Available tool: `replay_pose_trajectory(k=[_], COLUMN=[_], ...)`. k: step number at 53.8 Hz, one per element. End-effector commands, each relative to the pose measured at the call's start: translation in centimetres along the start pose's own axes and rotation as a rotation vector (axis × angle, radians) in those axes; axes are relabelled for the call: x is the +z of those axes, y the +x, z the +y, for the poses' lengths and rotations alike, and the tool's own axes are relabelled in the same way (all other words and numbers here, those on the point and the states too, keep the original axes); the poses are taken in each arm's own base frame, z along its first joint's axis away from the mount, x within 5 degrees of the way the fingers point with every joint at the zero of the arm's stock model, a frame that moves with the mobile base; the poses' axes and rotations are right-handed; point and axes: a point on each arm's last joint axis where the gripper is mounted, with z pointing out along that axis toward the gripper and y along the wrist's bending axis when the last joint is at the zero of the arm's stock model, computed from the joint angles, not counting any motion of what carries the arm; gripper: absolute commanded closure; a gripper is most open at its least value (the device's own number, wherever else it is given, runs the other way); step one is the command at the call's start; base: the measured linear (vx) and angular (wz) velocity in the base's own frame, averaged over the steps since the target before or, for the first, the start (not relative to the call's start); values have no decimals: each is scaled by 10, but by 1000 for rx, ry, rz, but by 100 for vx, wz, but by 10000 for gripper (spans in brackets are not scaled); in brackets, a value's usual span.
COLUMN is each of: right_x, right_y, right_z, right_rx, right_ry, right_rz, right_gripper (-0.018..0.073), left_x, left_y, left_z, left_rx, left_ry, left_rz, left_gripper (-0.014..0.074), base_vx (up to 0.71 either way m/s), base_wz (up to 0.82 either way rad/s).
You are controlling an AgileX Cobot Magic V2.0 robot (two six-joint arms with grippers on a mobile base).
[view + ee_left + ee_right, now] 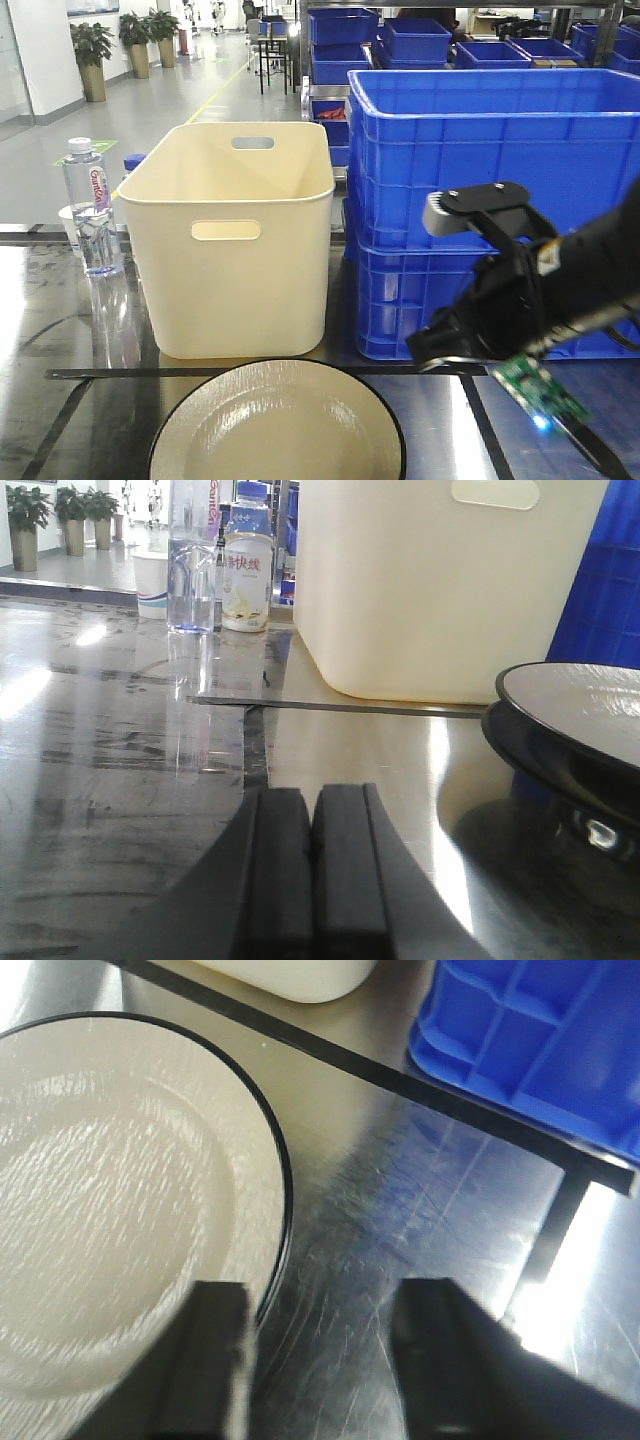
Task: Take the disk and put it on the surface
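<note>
the disk [278, 425], a cream plate with a thin black rim, lies flat on the surface [70, 330] at the near edge of the front view, just in front of the cream bin [232, 240]. the surface is dark and glossy, crossed by black tape lines [100, 373], and it mirrors the things that stand on it. the right gripper [320, 1360] hangs over the disk's right rim with its jaws spread apart: in the right wrist view the left finger [215, 1355] sits above the plate's edge and the other finger over bare tabletop, with the black rim running between them. whether either finger touches the plate cannot be told, as the view is blurred. in the front view the right arm [530, 290] reaches in from the right, in front of the stacked blue crates [480, 180], with a green circuit board [540, 392] showing on its underside. the left gripper [310, 870] hangs well above the tabletop with its two black fingers pressed together and nothing between them; the disk shows at the right edge of that view, well apart from it. behind the tape line, left of the bin, stand a clear water bottle [90, 205], a white paper cup [152, 582] and a small white bottle with a blue cap [248, 565].
</note>
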Motion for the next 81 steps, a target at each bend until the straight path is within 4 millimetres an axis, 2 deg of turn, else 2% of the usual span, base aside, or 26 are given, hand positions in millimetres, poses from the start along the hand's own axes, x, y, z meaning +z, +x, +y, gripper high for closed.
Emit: replay_pose_trajectory(k=[1,4,10,17,22,30,36,41,54,64,81], right_x=[-35,-42,-55,-76,-82,-81,-73,-59,-25,-19,-18], right_y=[6,19,58,112,150,204,233,255,303,306,307], right_z=[0,-2,-13,-27,-31,-27,-20,-17,-11,-12,-12], right_rx=[22,29,72,118,106,75,67,64,38,68,71], right_ry=[39,60,121,258,370,490,504,507,524,504,503], right_rz=[-202,-264,-351,-461,-492,-525,-595,-668,-934,-826,-814], right_gripper=[354,423,572,573,571,570,568,568,568,568,568], left_x=[-2,-2,-2,-2,-2,-2,-2,-2,-2,-2,-2], left_y=[-14,-14,-14,-14,-14,-14,-14,-14,-14,-14,-14], left_z=[-2,-2,-2,-2,-2,-2,-2,-2,-2,-2,-2], left_rx=[-3,-3,-3,-3,-3,-3,-3,-3,-3,-3,-3], left_ry=[17,17,17,17,17,17,17,17,17,17,17], left_rz=[-105,-105,-105,-105,-105,-105,-105,-105,-105,-102,-102], left_gripper=[603,603,603,603,603,603,603,603,603,603,603], base_vx=[0,0,0,0,0,0,0,0,0,0,0], base_wz=[0,0,0,0,0,0,0,0,0,0,0])
